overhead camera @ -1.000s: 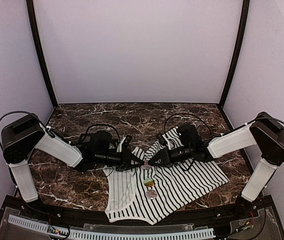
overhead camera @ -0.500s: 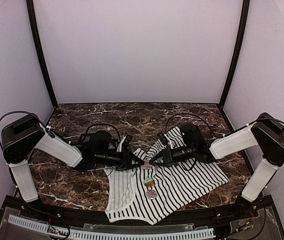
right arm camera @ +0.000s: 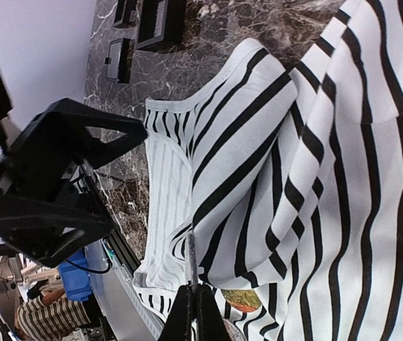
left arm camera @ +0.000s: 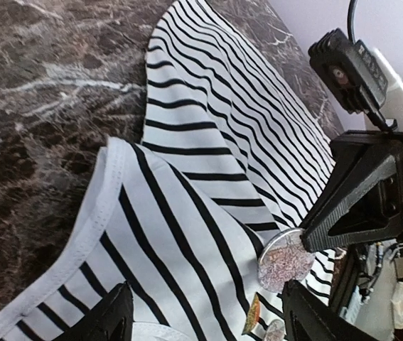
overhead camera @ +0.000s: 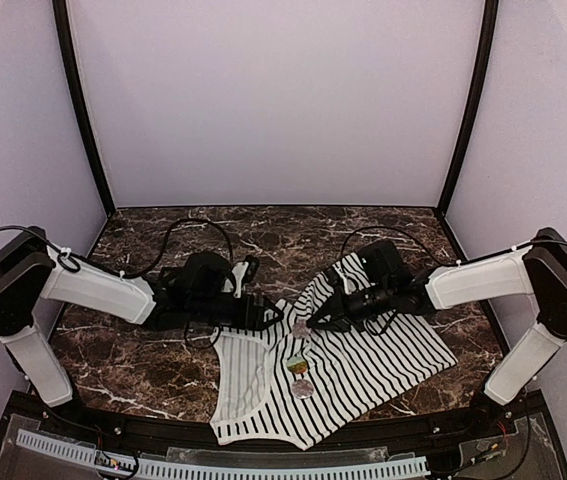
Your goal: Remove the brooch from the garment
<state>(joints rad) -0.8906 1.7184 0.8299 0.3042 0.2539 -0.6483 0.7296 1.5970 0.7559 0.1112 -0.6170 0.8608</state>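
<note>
**Right jaws pinch the brooch; left jaws stand wide**

Your garment (overhead camera: 363, 365), a soft white fabric top with thin black horizontal stripes and plain white edging, lies rumpled on the dark brown, white-veined marble bench (overhead camera: 163, 235). It fills the lower middle of the overhead frame, between your two arms. The brooch (left arm camera: 285, 259), a small, round, flat disc with a silvery speckled face, sits at the centre of that frame, over the garment's upper fold.

Your right jaws are closed on its rim. At the lower right of the left wrist view, a black fingertip (left arm camera: 343, 206) meets the disc's upper edge. In the right wrist view the disc shows edge-on, a thin line rising from the pinched tips at the bottom of the frame. You cannot tell here whether the brooch is still pinned to the cloth.

Your left jaws stand open and hold nothing. Their two black tips are wide apart at the bottom of the left wrist view, with striped fabric showing between them.

Two more small ornaments (overhead camera: 297, 366), one of them green and orange, lie on the garment just below the brooch.
</note>
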